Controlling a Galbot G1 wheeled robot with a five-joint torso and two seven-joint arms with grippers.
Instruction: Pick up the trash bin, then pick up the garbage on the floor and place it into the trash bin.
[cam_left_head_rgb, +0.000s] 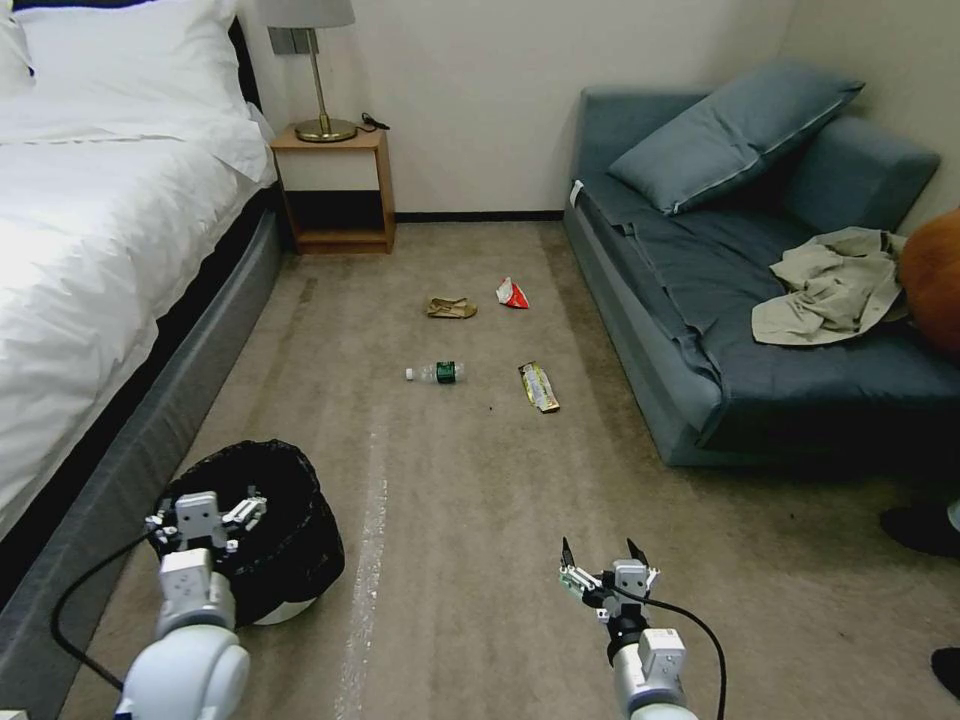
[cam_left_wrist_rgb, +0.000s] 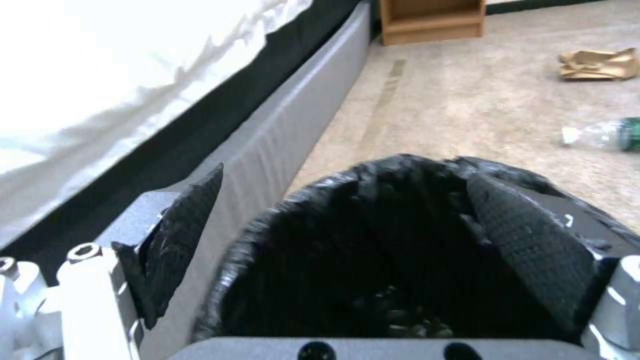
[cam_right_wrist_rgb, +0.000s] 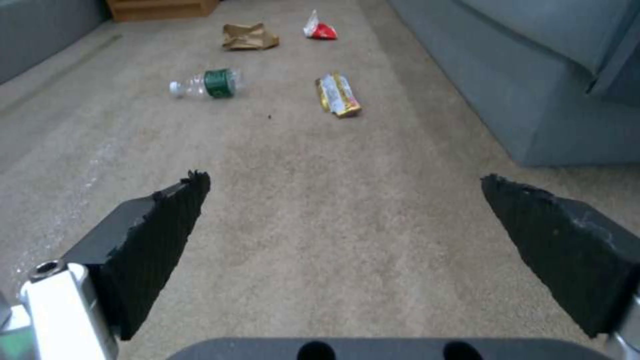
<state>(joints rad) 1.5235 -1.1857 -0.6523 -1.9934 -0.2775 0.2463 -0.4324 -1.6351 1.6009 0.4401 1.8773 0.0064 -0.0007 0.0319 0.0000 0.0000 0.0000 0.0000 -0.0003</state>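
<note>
bin: on the carpet beside the bed, near rim between the left gripper's spread fingers
right gripper: gaping, above bare carpet
bottle, wrapper, paper bag, packet: on the floor well ahead

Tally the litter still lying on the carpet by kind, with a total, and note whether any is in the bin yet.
Plastic bottle: 1
Gold snack wrapper: 1
Crumpled brown paper bag: 1
Red-and-white packet: 1
Total on the carpet: 4
Whether the trash bin holds any litter cannot be told; its black liner is too dark inside.
</note>
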